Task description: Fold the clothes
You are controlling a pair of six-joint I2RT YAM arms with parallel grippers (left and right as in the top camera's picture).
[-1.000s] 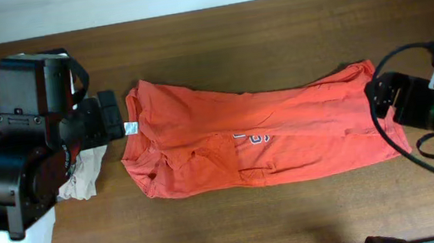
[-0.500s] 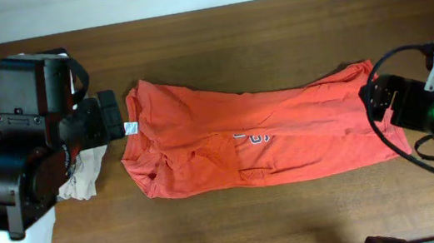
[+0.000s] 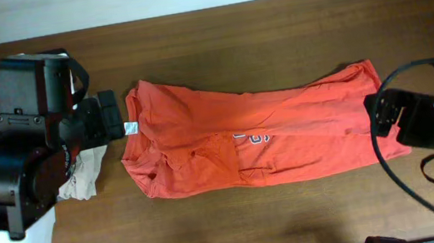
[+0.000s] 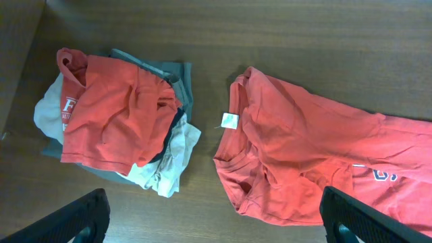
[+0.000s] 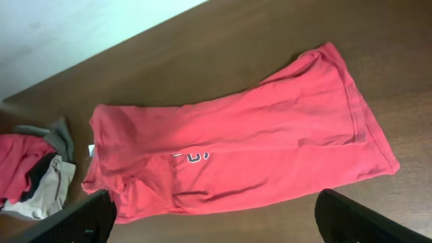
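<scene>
The clothes, an orange-red T-shirt, lie folded into a long band across the middle of the table, collar to the left and hem to the right. A bit of navy-and-white print shows on top. My left gripper hovers open above the table between the collar end and a side pile, holding nothing. My right gripper is open too, high above the near edge of the shirt, with nothing between its fingers. From overhead the right gripper sits over the hem end.
A pile of other garments, red, grey and cream, lies left of the shirt and partly under the left arm. A white neck label sticks out at the collar. The table's far edge meets a white wall.
The right arm has shifted a little toward the near edge of the table. The shirt and the left arm have not moved.
</scene>
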